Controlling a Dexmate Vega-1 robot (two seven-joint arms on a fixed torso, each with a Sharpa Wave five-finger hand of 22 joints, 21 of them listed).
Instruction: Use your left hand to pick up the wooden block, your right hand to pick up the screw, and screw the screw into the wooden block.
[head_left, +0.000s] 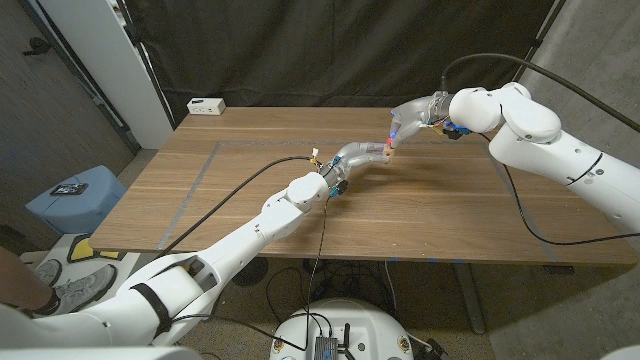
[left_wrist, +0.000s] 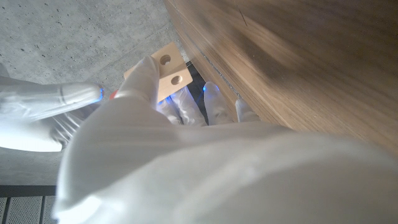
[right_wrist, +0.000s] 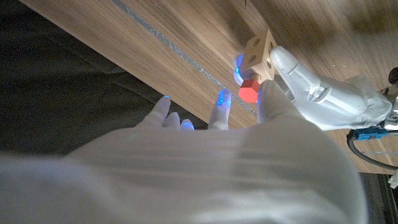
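The wooden block (right_wrist: 260, 51) is being gripped by the left hand (head_left: 362, 157), the red-headed screw (right_wrist: 248, 91) sitting in it with the right hand (head_left: 412, 116) open beside it; cross-threading's likely if it's being tilted.

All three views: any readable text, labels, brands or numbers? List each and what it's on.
None readable.
White box at the table's far corner: dark marks on its face, too small to read.
Wooden block: holes only, no print.
Red screw: no marking visible.
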